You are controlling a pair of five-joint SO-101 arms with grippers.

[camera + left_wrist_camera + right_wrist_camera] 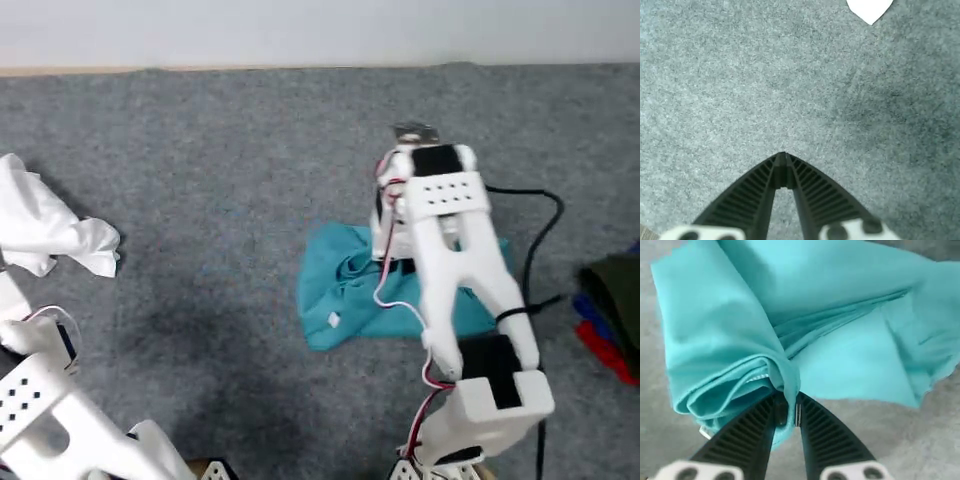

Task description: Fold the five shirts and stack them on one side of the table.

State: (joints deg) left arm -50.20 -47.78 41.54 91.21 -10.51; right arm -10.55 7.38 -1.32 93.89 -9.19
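Observation:
A teal shirt (pixel 345 285) lies crumpled in the middle of the grey felt table, partly under the right arm (pixel 455 250). In the right wrist view my right gripper (pixel 786 412) is shut on a bunched fold of the teal shirt (pixel 805 325), which hangs lifted above the felt. A white shirt (pixel 45 225) sits in a heap at the left edge. My left gripper (pixel 785 167) is shut with nothing in it, over bare felt; a tip of the white shirt (pixel 869 9) shows beyond it. The left arm (pixel 45 410) stands at the near left corner.
A stack of folded shirts, dark green over blue and red (pixel 610 315), lies at the right edge. A black cable (pixel 540 225) loops beside the right arm. The table's far edge (pixel 200 68) meets a pale wall.

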